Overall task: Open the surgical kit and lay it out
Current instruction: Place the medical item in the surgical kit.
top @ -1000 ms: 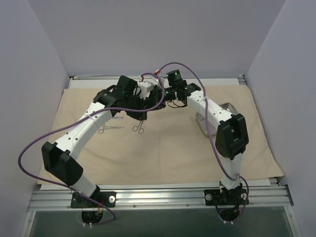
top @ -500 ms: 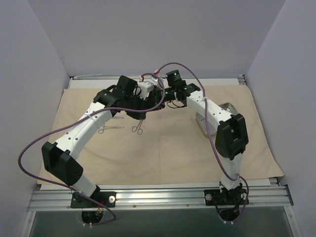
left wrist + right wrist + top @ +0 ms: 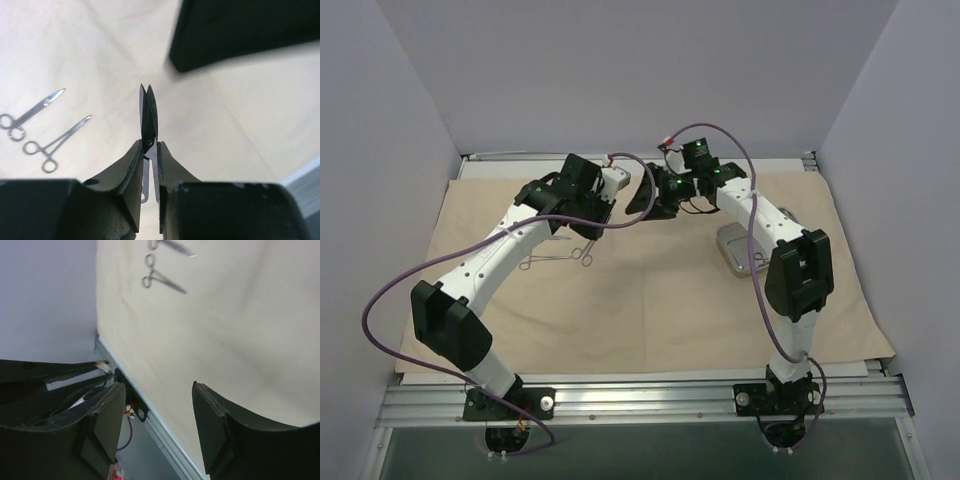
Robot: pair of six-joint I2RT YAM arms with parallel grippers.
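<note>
Beige cloth wrap (image 3: 660, 300) lies spread flat on table (image 3: 620, 372), lightly creased. Left claw (image 3: 150, 150) is clamped on scissors (image 3: 148, 117) near pivot, blades together, over cloth just left of centre. Right claw (image 3: 157, 415) apart, empty. Ring-handled instruments (image 3: 62, 137) laid left; steel tray (image 3: 735, 255) right. Risk: thin pinch, scissors could twist or drop onto the laid pair.
</note>
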